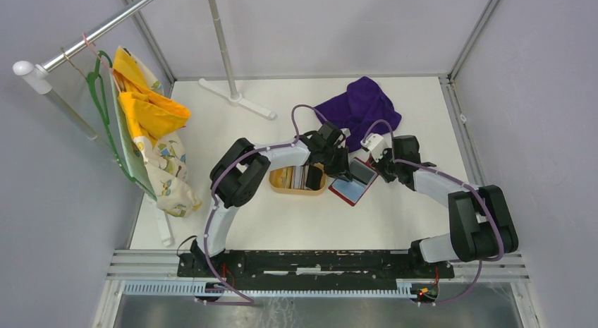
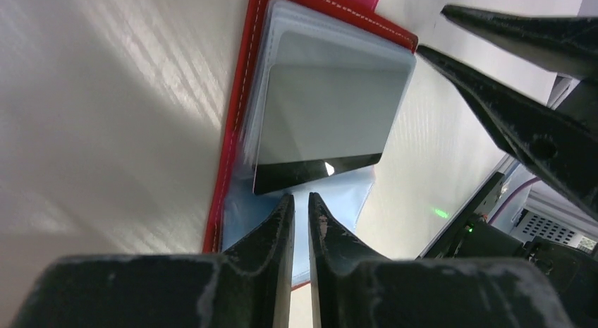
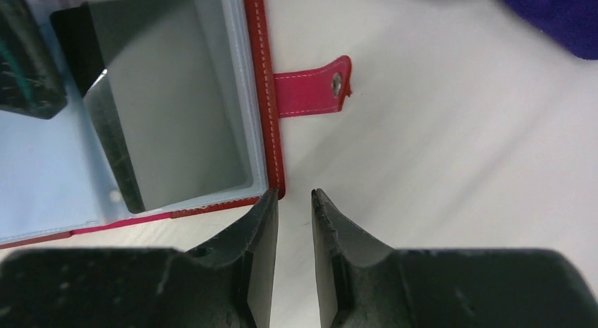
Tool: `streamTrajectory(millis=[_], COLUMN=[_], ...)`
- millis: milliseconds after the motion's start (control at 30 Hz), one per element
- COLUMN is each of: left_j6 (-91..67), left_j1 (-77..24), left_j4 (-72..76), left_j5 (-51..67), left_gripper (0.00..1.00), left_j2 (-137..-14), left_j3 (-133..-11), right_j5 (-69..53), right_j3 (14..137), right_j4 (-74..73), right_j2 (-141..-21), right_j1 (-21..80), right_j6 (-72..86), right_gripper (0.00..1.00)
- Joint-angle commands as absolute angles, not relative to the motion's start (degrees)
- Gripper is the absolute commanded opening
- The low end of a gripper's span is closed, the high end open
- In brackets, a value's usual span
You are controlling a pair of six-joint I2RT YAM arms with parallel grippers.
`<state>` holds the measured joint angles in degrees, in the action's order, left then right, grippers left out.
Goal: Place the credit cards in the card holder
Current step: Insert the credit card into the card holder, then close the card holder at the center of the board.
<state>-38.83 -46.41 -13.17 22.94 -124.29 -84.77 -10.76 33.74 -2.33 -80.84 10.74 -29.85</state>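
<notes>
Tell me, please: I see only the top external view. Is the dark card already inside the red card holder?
Observer: Mostly. The left wrist view shows the dark card under a clear sleeve of the card holder, with a dark strip at its near edge uncovered.
Operator: Does the left gripper hold it?
Observer: No. The left gripper is empty, fingers almost together, close to that edge.
Operator: And the snap tab?
Observer: Right wrist view: the snap tab lies flat on the table, unfastened.
</notes>
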Motion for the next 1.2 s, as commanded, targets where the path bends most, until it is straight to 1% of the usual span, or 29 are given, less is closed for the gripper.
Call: streamTrajectory(millis=[0,233,400,533,733,800,867,933,1000,1167], left_j6=[-34.7,-33.0,-32.9,-33.8,-33.8,-33.9,-33.9,-33.9,-33.5,-32.6], left_j1=[-46.5,-46.4,-46.4,-46.4,-46.5,-46.5,-46.5,-46.5,-46.5,-46.5], left_j4=[-16.7,-16.5,-13.9,-10.1,-2.6,0.5,4.0,7.7,10.3,14.2], left_j5=[20.0,19.1,21.3,22.7,24.9,24.7,23.6,21.5,18.9,13.3], left_gripper=[0.19,0.2,0.25,0.3,0.31,0.31,0.32,0.32,0.32,0.32], left_j2=[-127.4,-128.1,-127.8,-126.3,-122.3,-119.9,-116.6,-111.6,-106.7,-93.9], left_j3=[-87.8,-90.8,-91.7,-90.3,-86.8,-84.2,-80.8,-76.7,-72.6,-61.9], right_j5=[-16.8,-25.5,-26.0,-25.2,-23.7,-23.5,-23.9,-26.6,-29.5,-32.2], right_j3=[36.9,37.5,37.5,37.9,35.9,35.5,36.0,37.3,38.6,40.8], right_j4=[-8.6,-17.6,-18.8,-17.4,-12.5,-10.8,-10.1,-10.8,-11.3,-10.8], right_j2=[-81.7,-81.2,-79.9,-75.8,-69.4,-69.6,-71.4,-74.1,-76.9,-82.9], right_j1=[10.7,10.7,10.5,8.7,4.6,3.7,3.1,2.3,1.9,1.5], right_j6=[-32.2,-36.4,-36.4,-35.8,-34.8,-33.9,-32.7,-31.9,-30.7,-27.7], right_gripper=[0.29,0.28,0.28,0.31,0.38,0.4,0.45,0.48,0.49,0.52])
